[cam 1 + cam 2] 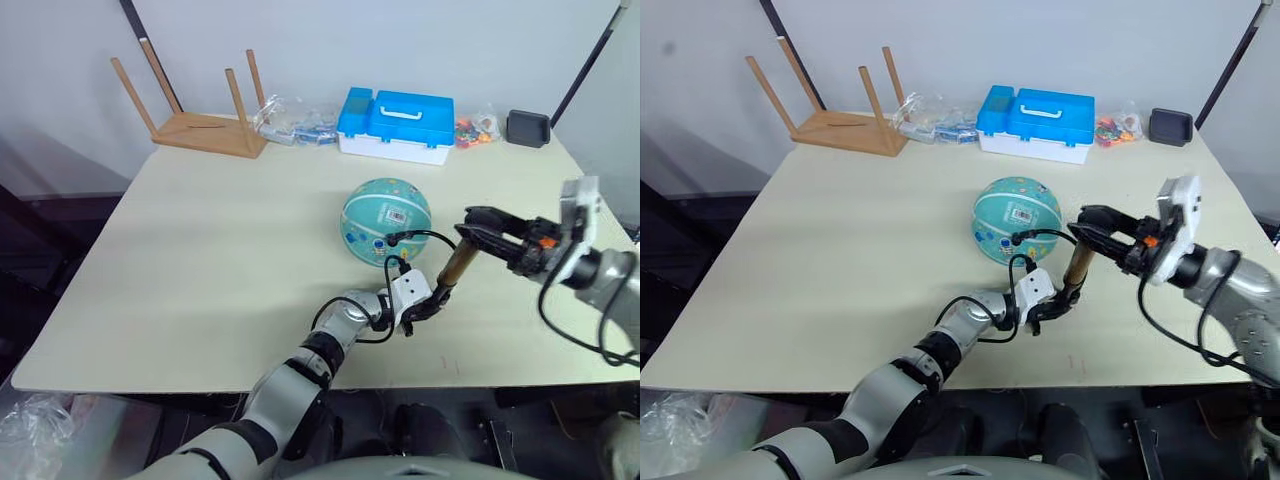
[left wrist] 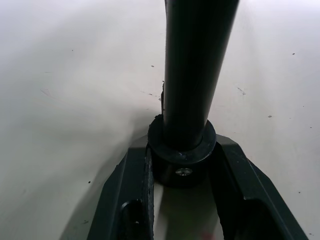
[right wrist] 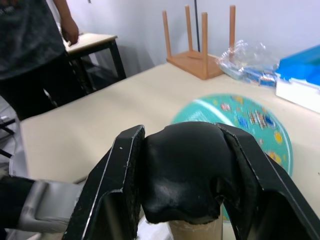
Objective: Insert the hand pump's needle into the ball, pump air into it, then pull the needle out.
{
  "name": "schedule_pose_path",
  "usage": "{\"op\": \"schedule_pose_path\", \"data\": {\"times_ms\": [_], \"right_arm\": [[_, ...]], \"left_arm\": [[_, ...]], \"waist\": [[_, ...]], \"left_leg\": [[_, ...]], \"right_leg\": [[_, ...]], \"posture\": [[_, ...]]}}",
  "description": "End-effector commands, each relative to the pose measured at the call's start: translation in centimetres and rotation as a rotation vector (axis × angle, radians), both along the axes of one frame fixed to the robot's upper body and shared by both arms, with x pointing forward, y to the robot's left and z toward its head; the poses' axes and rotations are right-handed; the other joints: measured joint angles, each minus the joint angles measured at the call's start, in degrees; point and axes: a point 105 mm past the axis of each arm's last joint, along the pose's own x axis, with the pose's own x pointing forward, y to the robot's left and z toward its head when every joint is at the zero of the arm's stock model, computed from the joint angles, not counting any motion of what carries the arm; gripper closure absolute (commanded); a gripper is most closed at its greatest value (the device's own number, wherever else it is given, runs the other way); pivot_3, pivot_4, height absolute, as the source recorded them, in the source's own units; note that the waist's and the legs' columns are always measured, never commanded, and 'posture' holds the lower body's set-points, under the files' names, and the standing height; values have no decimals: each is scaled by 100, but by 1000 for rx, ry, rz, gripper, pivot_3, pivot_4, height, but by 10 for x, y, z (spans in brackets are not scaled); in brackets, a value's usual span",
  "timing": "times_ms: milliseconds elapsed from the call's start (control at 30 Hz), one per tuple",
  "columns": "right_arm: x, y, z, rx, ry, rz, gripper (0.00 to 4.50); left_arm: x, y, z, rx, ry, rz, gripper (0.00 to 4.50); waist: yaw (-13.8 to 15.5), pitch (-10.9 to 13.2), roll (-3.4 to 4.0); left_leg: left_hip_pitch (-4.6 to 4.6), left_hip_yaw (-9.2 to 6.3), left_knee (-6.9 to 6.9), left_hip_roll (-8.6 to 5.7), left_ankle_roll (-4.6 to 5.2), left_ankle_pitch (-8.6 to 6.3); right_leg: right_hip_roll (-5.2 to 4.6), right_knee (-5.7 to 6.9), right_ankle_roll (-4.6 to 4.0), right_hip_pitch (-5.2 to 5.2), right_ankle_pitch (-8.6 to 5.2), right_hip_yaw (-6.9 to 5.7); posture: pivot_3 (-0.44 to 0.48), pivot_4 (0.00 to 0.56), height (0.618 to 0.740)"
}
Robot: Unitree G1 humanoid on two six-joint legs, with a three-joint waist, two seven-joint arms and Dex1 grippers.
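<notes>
Left eye view: teal, cartoon-printed ball (image 1: 386, 221) with white barcode label.

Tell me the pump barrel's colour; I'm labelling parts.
Amber-gold, on the hand pump; clearest in the left eye view.

A plain indoor test room or lab, set up for robot trials. A pale cream bench (image 1: 200, 260) stands against bare grey-white walls. Along its far edge sits a loose mix of props: a small wooden stool (image 1: 195, 105) turned upside down, a blue-and-white plastic case (image 1: 396, 124), clear plastic bags (image 1: 290, 120) of small items, colourful small pieces (image 1: 476, 127) and a black tray (image 1: 528, 128). In the right wrist view a person in dark clothes (image 3: 35, 55) stands beside a second table (image 3: 92, 42).
</notes>
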Motion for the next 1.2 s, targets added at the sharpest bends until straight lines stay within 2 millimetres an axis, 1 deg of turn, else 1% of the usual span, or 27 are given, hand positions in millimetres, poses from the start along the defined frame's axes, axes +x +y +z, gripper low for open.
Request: {"op": "schedule_pose_path", "data": {"times_ms": [33, 67, 167, 200, 233, 267, 300, 367, 400, 467, 500, 533, 600, 667, 700, 733, 767, 800, 900, 1033, 1100, 1133, 1200], "right_arm": [[-2, -14, -82, -154, 249, -69, 2817], [-1, -14, -81, -156, 240, -69, 2817], [2, -12, -63, -142, 182, -59, 2817], [4, -11, -42, -112, 127, -60, 2817], [5, -11, -28, -92, 91, -60, 2817], [5, -11, -8, -70, 42, -55, 2817], [3, -12, 14, -47, -14, -53, 2817], [-4, -13, 47, -13, -93, -37, 2817], [-7, -13, 56, -4, -109, -31, 2817], [-16, -14, 84, 23, -161, -7, 2817], [-20, -14, 95, 34, -179, 3, 2817], [-23, -14, 101, 40, -188, 9, 2817], [-32, -15, 126, 61, -239, 30, 2817], [-40, -14, 142, 88, -265, 56, 2817], [-42, -14, 147, 107, -266, 70, 2817], [-41, -13, 145, 112, -252, 75, 2817], [-37, -12, 138, 101, -229, 75, 2817], [-33, -11, 128, 75, -199, 71, 2817], [-20, -5, 85, -1, -82, 77, 2829], [-4, -6, 27, -69, 43, 47, 2829], [0, -5, 7, -84, 79, 44, 2829], [0, -5, -5, -89, 109, 44, 2829], [2, -2, -38, -122, 170, 46, 2829]], "left_arm": [[-15, 5, -21, 45, 80, -23, 3451], [-15, 6, -21, 46, 80, -23, 3451], [-14, 7, -22, 47, 81, -20, 3451], [-14, 7, -22, 48, 82, -18, 3451], [-14, 8, -22, 48, 83, -18, 3451], [-14, 8, -22, 49, 83, -17, 3451], [-14, 8, -22, 49, 83, -17, 3451], [-13, 8, -22, 50, 82, -17, 3452], [-13, 9, -22, 50, 82, -17, 3452], [-13, 9, -22, 50, 83, -17, 3453], [-13, 9, -21, 50, 84, -17, 3453], [-13, 9, -21, 49, 84, -17, 3453], [-13, 9, -22, 48, 87, -18, 3453], [-14, 9, -22, 47, 89, -18, 3454], [-14, 9, -23, 47, 90, -19, 3454], [-15, 9, -23, 47, 90, -19, 3454], [-15, 9, -23, 47, 90, -19, 3454], [-14, 9, -23, 47, 90, -19, 3454], [-15, 10, -23, 46, 89, -17, 3455], [-15, 10, -23, 43, 86, -12, 3456], [-14, 10, -23, 41, 85, -7, 3456], [-14, 10, -23, 41, 84, -6, 3456], [-14, 11, -23, 41, 85, -4, 3456]], "waist": [[2, -11, 14], [2, -14, 19], [9, -11, 28], [12, -3, 39], [14, 6, 54], [15, 14, 62], [20, 30, 73], [28, 60, 85], [31, 71, 95], [34, 77, 99], [36, 78, 100], [36, 78, 100], [45, 81, 100], [49, 87, 101], [53, 88, 99], [57, 88, 98], [58, 89, 97], [57, 91, 94], [44, 85, 87], [12, 64, 67], [6, 52, 43], [5, 51, 42], [-10, 36, 30]], "left_leg": [[0, 1, 0, -1, 0, 0], [0, 1, 0, -1, 0, 0], [-3, 0, 0, -3, 0, 0], [-4, -1, 0, -4, 0, 0], [-7, -1, 0, -5, 0, 0], [-9, -1, 0, -10, 0, 0], [-12, -1, 0, -12, 0, 0], [-26, -2, 0, -17, 0, 0], [-36, -2, 1, -20, 0, 0], [-69, -2, 2, -27, 0, 1], [-77, -4, 2, -28, 0, 1], [-84, -4, 2, -29, 0, 1], [-109, -5, 6, -32, 0, 2], [-116, -7, 8, -33, 0, 2], [-117, -7, 8, -34, 0, 2], [-117, -7, 8, -33, 1, 2], [-117, -7, 8, -33, 1, 2], [-116, -6, 8, -33, 1, 2], [-112, -3, 9, -33, 2, 2], [-92, -1, 9, -30, 2, 2], [-66, 2, 7, -27, 2, 2], [-32, 2, 1, -18, 1, 1], [-8, 0, -1, -13, 1, 0]], "right_leg": [[0, 0, -1, 0, 1, 1], [0, 0, -4, 0, 2, 1], [-2, 0, -23, -2, 14, 1], [-3, 0, -25, -3, 15, 1], [-4, 0, -25, -4, 15, 1], [-9, -1, -25, -4, 15, 1], [-10, -3, -24, -5, 15, 1], [-15, -3, -24, -17, 16, 1], [-17, -3, -24, -25, 16, 2], [-20, 0, -25, -58, 18, 4], [-21, 0, -25, -66, 19, 4], [-22, -1, -25, -71, 19, 4], [-24, 0, -25, -93, 20, 3], [-27, -1, -26, -98, 21, 1], [-29, -1, -26, -98, 21, 2], [-29, -2, -26, -98, 21, 1], [-29, -2, -26, -98, 21, 1], [-29, -2, -26, -96, 21, 1], [-28, -1, -25, -93, 20, 2], [-23, 4, -24, -77, 20, 2], [-19, 4, -24, -57, 18, 4], [-14, 2, -18, -29, 12, 4], [-12, -1, -2, -4, 1, 2]], "posture": [[0, 150, 740], [0, 150, 740], [0, 150, 740], [0, 150, 740], [0, 150, 740], [0, 150, 740], [0, 150, 740], [0, 150, 740], [0, 150, 740], [0, 150, 740], [0, 150, 740], [0, 150, 740], [0, 150, 740], [0, 150, 740], [0, 150, 740], [0, 150, 740], [0, 150, 740], [0, 150, 740], [0, 150, 740], [0, 150, 740], [0, 150, 740], [0, 150, 740], [0, 150, 740]]}}
